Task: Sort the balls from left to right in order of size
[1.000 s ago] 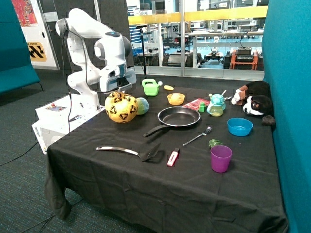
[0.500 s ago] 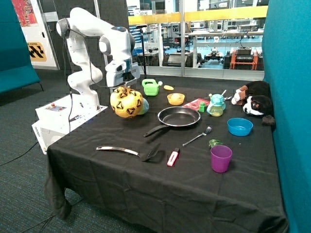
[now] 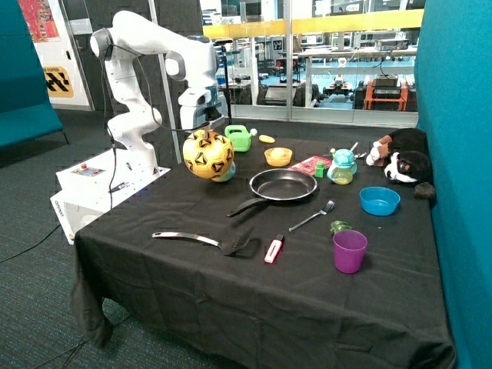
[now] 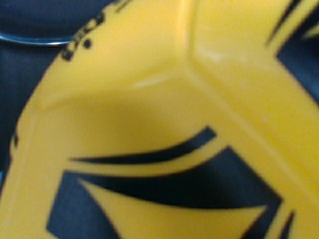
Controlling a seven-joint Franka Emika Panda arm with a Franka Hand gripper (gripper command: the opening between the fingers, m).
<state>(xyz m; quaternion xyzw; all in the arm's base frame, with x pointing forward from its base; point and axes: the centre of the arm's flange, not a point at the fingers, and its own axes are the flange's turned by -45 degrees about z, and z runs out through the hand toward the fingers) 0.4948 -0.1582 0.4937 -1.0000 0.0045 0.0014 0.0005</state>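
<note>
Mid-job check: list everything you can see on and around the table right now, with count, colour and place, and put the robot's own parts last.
football: 1, yellow with black markings, lifted off the cloth under the gripper
pastel ball: 1, mostly hidden behind the football
watering can: 1, green, far edge
small oval object: 1, orange-yellow, beside the watering can
bowl: 1, yellow, behind the frying pan
frying pan: 1, black, table centre
spatula: 1, dark, front
fork: 1, silver, beside the pan
cup: 1, purple, front
blue bowl: 1, near the plush dog
plush dog: 1, black, brown and white, against the teal wall
gripper: 1, on top of the football; its grip is hidden
</note>
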